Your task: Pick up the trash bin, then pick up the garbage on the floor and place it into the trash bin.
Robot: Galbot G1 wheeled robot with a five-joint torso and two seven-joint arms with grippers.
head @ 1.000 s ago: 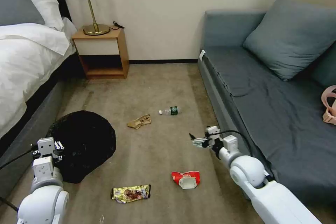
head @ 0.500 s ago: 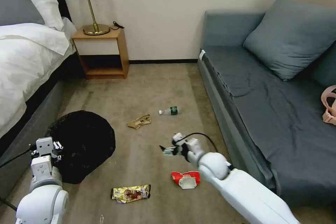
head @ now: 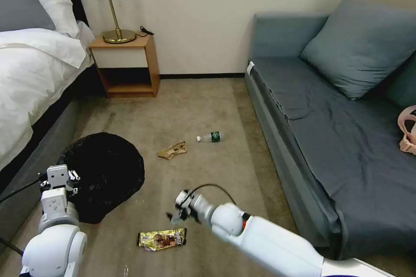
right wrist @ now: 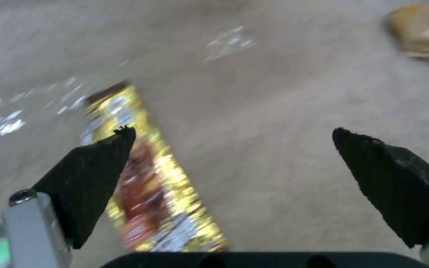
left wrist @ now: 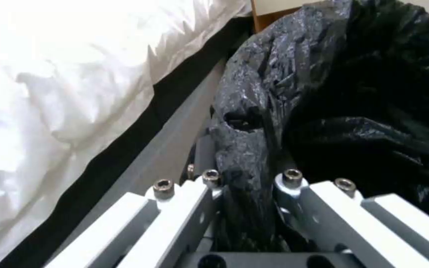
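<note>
The trash bin point(head: 106, 173), round and lined with a crinkly black bag, is at the left beside the bed. My left gripper point(head: 58, 180) is at its near rim; in the left wrist view this gripper point(left wrist: 249, 175) is shut on a fold of the trash bin's black bag point(left wrist: 353, 111). My right gripper point(head: 175, 215) hovers open just above the gold-brown snack wrapper point(head: 162, 239). In the right wrist view the gripper point(right wrist: 232, 131) is spread wide, with the wrapper point(right wrist: 150, 178) under one finger. The crumpled tan paper point(head: 172, 150) and the small clear bottle point(head: 210, 137) lie farther off on the carpet.
The bed point(head: 30, 78) runs along the left and a wooden nightstand point(head: 125, 67) with a lamp stands by the wall. A grey sofa point(head: 329, 138) with a pillow lines the right, with a pink strap item point(head: 407, 132) on it. Open carpet lies between.
My right arm has swung left and nearer, from beside the sofa to above the gold wrapper, and now covers the red-and-white wrapper. The left gripper and bin have shifted up slightly.
</note>
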